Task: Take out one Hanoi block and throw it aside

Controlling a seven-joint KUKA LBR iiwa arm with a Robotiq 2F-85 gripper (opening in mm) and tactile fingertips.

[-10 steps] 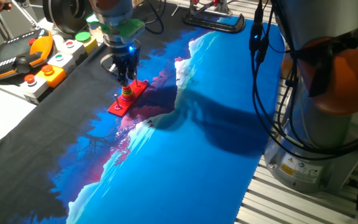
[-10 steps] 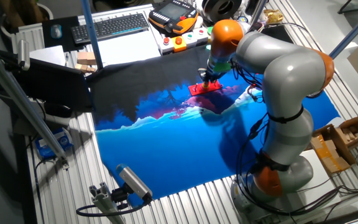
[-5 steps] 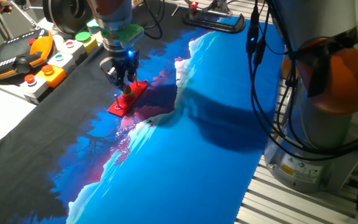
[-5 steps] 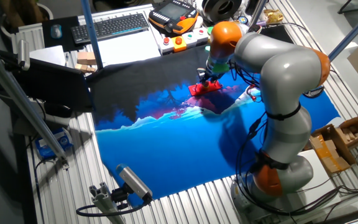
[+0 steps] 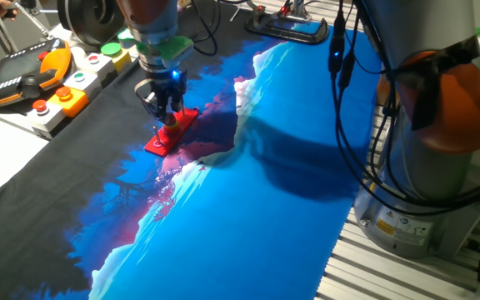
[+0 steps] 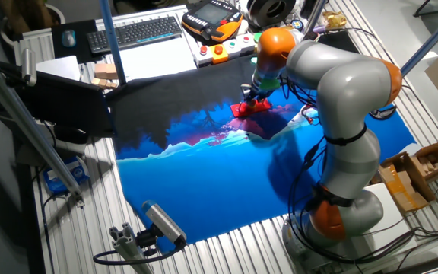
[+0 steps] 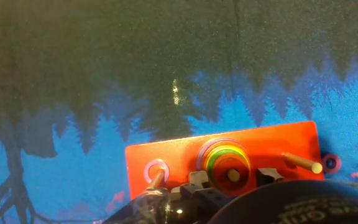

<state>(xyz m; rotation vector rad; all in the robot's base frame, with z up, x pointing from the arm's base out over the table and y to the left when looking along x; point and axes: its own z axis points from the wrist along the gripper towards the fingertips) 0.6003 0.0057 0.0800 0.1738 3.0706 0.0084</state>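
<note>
we see our gripper (image 7: 231,176) spread wide either side of the ring stack (image 7: 224,158) on the red pegged base (image 7: 180,155), small pink hanoi block (image 7: 331,163) on cloth right of it

Tiny pink Hanoi block (image 7: 331,163); flat on the cloth, just off the red base's (image 7: 166,155) end

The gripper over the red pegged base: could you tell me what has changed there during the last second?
The gripper has come down over the ring stack, which it now hides in one fixed view; its fingers sit on either side of the stack. It has not gripped a ring yet. The red base and cloth have not moved.
</note>
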